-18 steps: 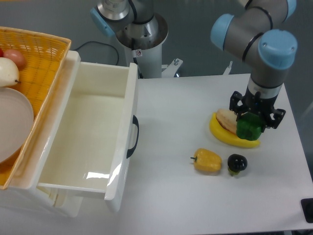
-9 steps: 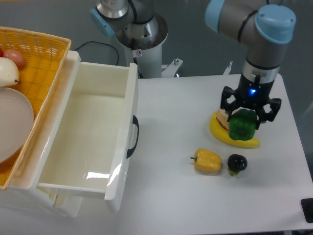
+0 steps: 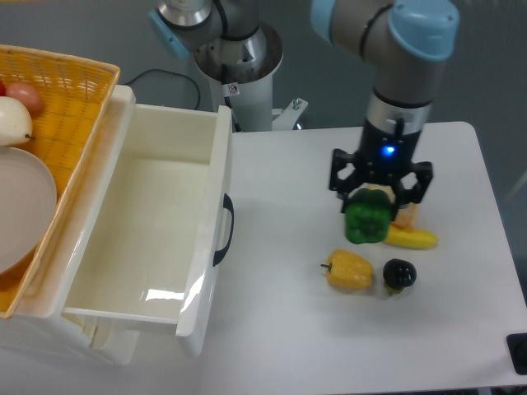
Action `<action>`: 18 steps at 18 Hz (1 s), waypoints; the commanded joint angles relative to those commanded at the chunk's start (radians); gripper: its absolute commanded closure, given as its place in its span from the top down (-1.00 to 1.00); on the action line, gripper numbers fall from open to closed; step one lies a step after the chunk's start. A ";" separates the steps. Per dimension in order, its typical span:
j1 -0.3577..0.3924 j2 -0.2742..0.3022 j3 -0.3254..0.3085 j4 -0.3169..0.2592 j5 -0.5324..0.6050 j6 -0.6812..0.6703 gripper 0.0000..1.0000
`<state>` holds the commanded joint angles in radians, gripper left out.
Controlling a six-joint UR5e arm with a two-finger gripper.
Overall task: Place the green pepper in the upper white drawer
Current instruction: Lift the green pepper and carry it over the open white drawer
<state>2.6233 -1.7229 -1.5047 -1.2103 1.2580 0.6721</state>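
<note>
The green pepper [image 3: 367,220] hangs above the white table, held between the fingers of my gripper [image 3: 375,200], which is shut on it. It sits right of the table's middle, just above the yellow pepper [image 3: 349,270]. The upper white drawer [image 3: 144,218] stands pulled open at the left, its inside bare, its black handle [image 3: 225,229] facing the pepper. A wide stretch of tabletop lies between the gripper and the drawer front.
A yellow banana [image 3: 409,237] and a tan piece of food [image 3: 404,217] lie right of the gripper. A small black round fruit [image 3: 399,274] sits beside the yellow pepper. An orange woven basket [image 3: 51,140] with a plate and fruit stands at far left. The robot base [image 3: 239,66] is behind.
The gripper has lifted the green pepper off the banana and carried it left, toward the drawer. The banana and tan food still show only partly at its right.
</note>
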 joint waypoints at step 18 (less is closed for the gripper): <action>-0.241 0.129 -0.037 0.009 -0.045 -0.227 -0.56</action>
<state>2.3824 -1.5937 -1.5416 -1.2011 1.2134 0.4449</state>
